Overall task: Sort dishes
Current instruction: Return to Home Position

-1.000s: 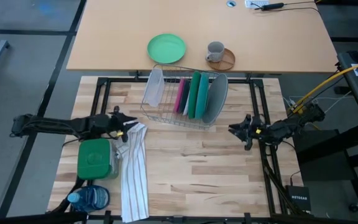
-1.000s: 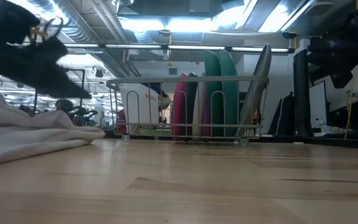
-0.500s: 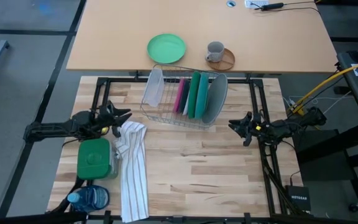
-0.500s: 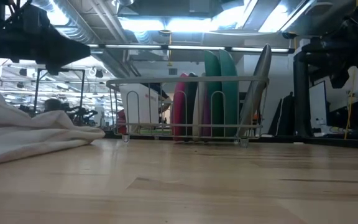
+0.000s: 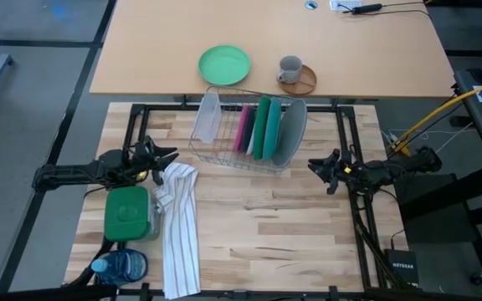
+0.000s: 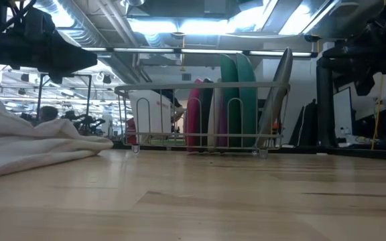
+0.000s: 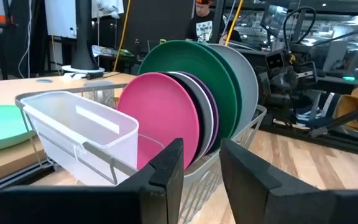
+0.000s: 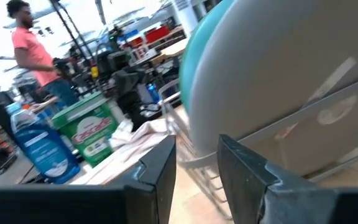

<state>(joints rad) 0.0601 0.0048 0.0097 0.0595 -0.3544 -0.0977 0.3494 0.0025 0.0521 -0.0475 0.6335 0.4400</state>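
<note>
Plates (image 5: 262, 127): upright in rack (image 5: 228, 161); left tool (image 5: 166, 155), right tool (image 5: 313, 170): open, empty, drawn back since a second ago; sorting likely complete.

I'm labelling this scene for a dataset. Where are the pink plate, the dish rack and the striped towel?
pink plate (image 7: 160, 118), left wrist view, middle of its front face.
dish rack (image 6: 159, 86), low view, on its top front rail.
striped towel (image 5: 180, 230), high view, middle of the cloth.

Plates (image 5: 262, 127): standing on edge, packed side by side in the dish rack (image 6: 159, 86).
Order: pink plate (image 7: 160, 121) sitting first, possibly a purple plate (image 7: 212, 118) behind it, then dark green plate (image 7: 188, 59) and teal plate (image 5: 273, 130).
Grey plate (image 5: 289, 134): leaning outward at the end.
</note>
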